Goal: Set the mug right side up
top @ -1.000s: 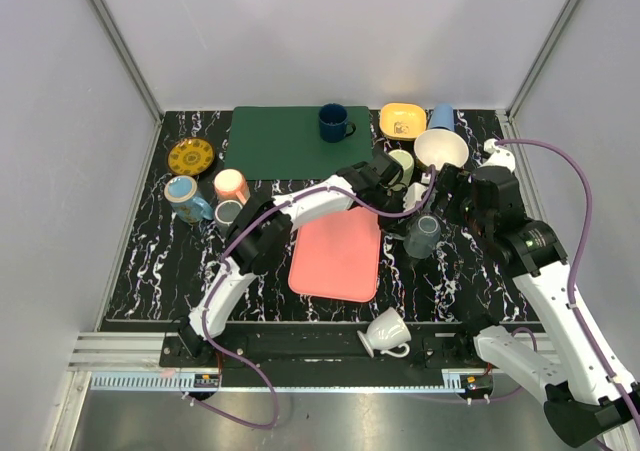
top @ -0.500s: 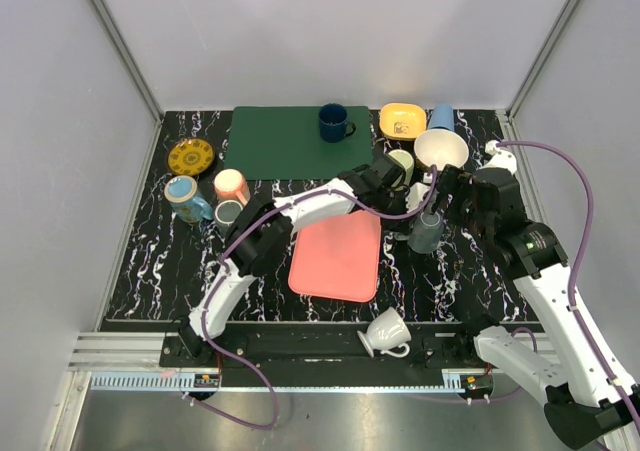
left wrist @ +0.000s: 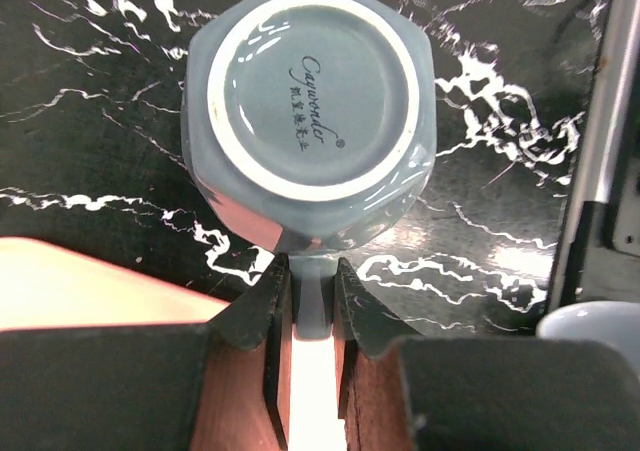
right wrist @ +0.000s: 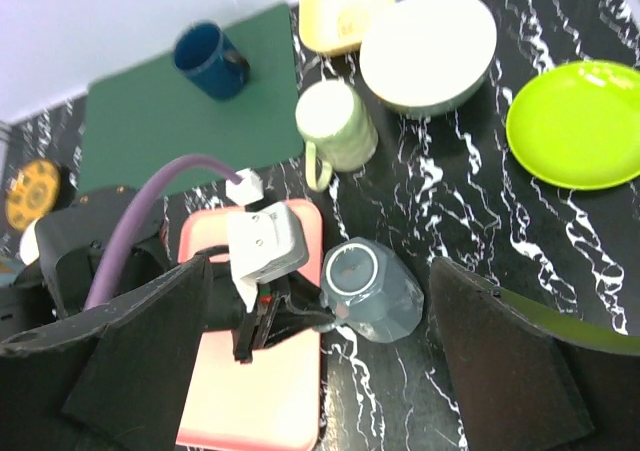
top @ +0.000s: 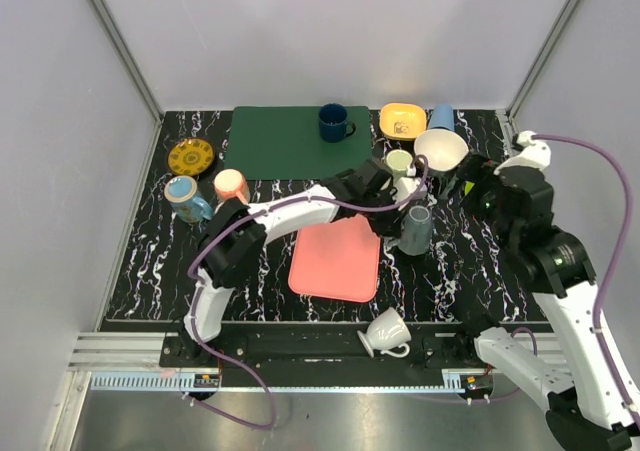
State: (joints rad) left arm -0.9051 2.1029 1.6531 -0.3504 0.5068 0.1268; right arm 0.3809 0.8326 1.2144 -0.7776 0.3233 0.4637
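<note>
your left gripper (left wrist: 312, 276) is clenched on the handle of the grey mug (left wrist: 310, 111), which is bottom-up. next, lift and roll that wrist over. your right gripper (right wrist: 320, 271) hangs open.

Grey-blue mug (left wrist: 310, 111) with a white ring on its base; black worktop (top: 450, 271) veined in white; salmon-pink mat (top: 335, 261); dark green mat (top: 280, 146); navy mug (top: 333, 122); yellow dish (top: 402, 121); lime-green plate (right wrist: 575, 121).

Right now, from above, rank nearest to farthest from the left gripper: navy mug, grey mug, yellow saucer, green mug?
1. grey mug, handle in the left gripper
2. green mug, just behind
3. navy mug, farther back
4. yellow saucer, far left
</note>
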